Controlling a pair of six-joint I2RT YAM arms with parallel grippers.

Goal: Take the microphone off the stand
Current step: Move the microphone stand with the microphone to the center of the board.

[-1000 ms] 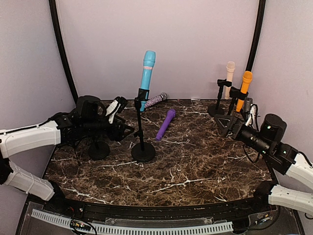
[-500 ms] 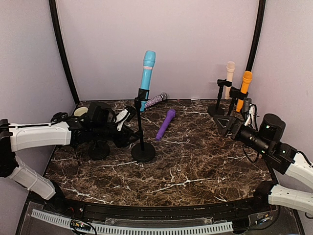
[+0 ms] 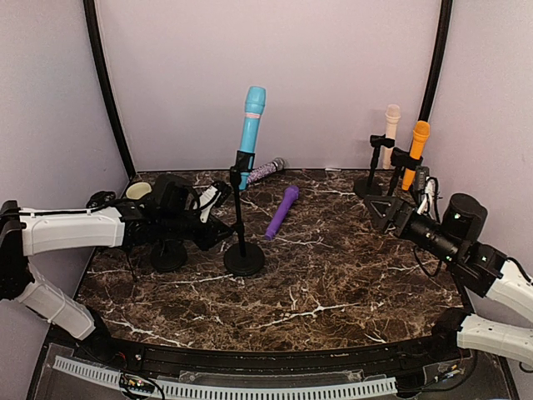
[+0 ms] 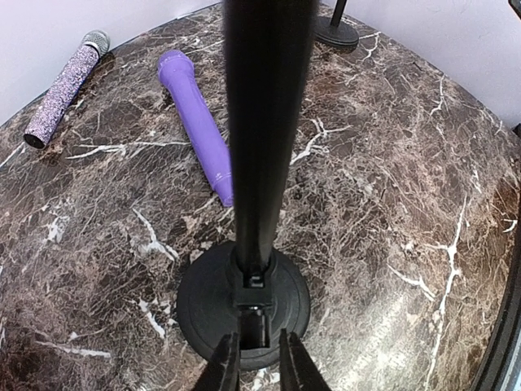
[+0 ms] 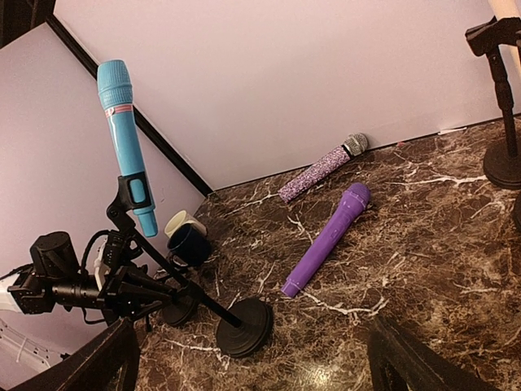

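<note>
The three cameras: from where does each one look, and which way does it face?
Top external: above and behind the bases, facing down toward the back wall; both arms show, left gripper by the stand.
Left wrist: low, facing the stand's pole closely; own fingertips below.
Right wrist: facing left across the table; own open fingers at the bottom corners, left arm beyond.
Both wrist views share the purple microphone and the stand.

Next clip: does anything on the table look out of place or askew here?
Two lie loose on the marble instead of in stands: the purple microphone flat near the middle, the glittery microphone at the foot of the back wall. The blue microphone, cream microphone and orange microphone sit in clips. Nothing looks spilled or broken.
</note>
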